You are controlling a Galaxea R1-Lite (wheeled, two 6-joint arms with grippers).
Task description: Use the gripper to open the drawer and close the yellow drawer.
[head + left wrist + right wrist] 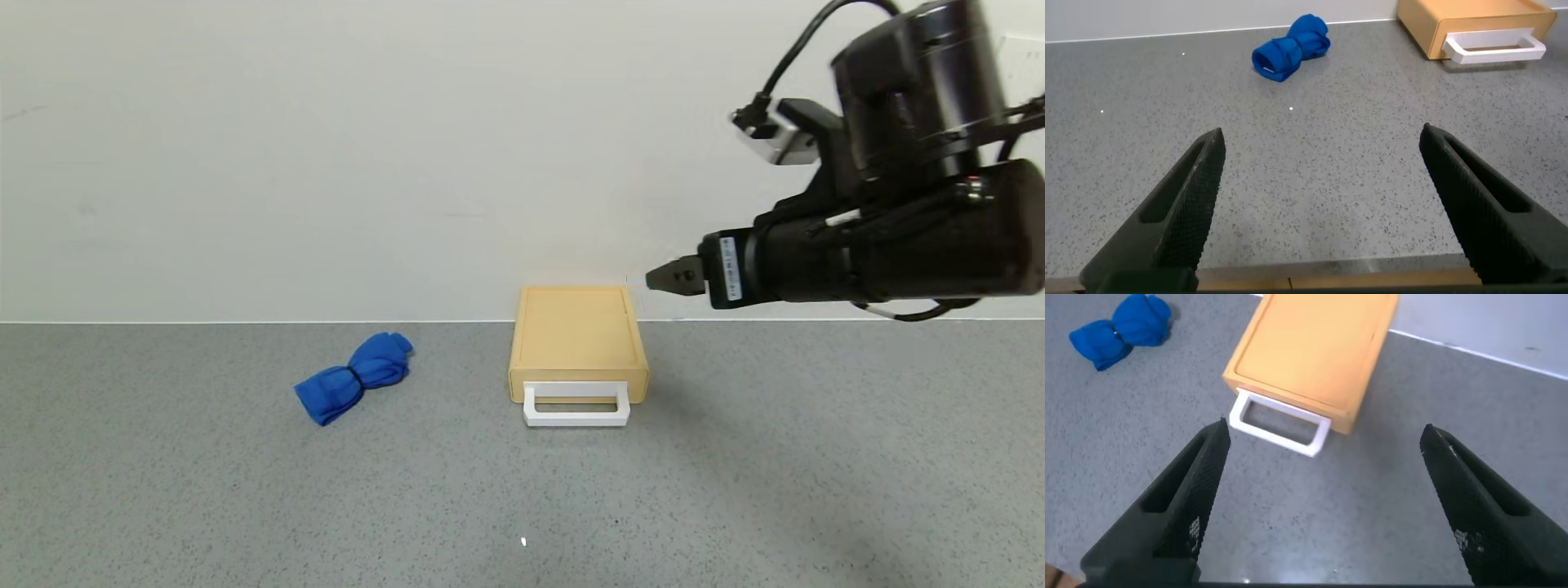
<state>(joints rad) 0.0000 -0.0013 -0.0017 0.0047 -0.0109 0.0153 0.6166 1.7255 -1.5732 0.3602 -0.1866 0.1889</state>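
Against the back wall, on my grey table (163,490), sits the drawer (578,339) — a flat pale-yellow box, its tray pushed in and its white handle (576,405) facing me. A rolled blue cloth (355,376) lies on the table to the drawer's left, well apart from it.

My right gripper (653,280) hangs in the air above the table, off the drawer's far right corner, its arm (898,237) reaching in from the right and pointing across toward the box. It touches nothing. Seen from its own wrist camera, the two dark fingers (1184,506) stand wide apart with nothing between them, and the drawer (1310,359) and its handle (1280,429) lie below and beyond, with the cloth (1120,331) off to one side.

My left gripper (1323,216) does not show in the head view. Its wrist camera has it well up over bare table near the front edge, fingers (1180,208) spread wide and empty — the cloth (1290,49) and the drawer (1470,24), handle (1494,45) toward the camera, well beyond them.
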